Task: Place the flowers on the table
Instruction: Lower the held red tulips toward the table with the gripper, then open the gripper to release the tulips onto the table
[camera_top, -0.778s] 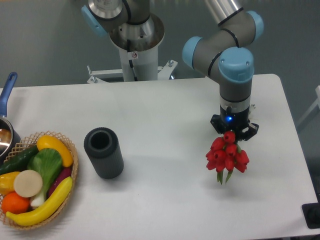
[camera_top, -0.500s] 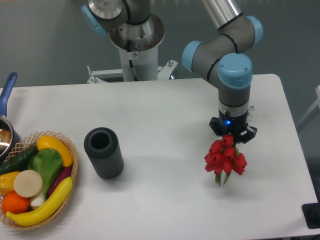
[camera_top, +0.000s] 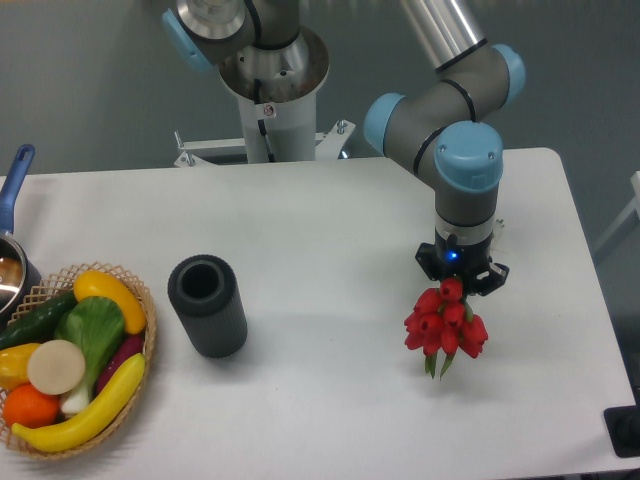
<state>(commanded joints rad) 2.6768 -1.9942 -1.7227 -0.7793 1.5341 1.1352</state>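
The flowers (camera_top: 444, 322), a small bunch of red tulip heads with short green tips showing below, hang under my gripper (camera_top: 456, 284) over the right part of the white table (camera_top: 330, 240). The gripper points straight down and is shut on the bunch's top. The stems are mostly hidden by the red heads. I cannot tell whether the lowest green tips touch the tabletop.
A dark grey cylinder vase (camera_top: 207, 305) stands left of centre, empty. A wicker basket (camera_top: 148, 335) of toy vegetables sits at the front left edge. A pot with a blue handle (camera_top: 14, 185) is at the far left. The robot base (camera_top: 272, 90) stands behind the table.
The gripper with the flowers has moved lower and slightly to the left, toward the tabletop. Nothing else has moved.
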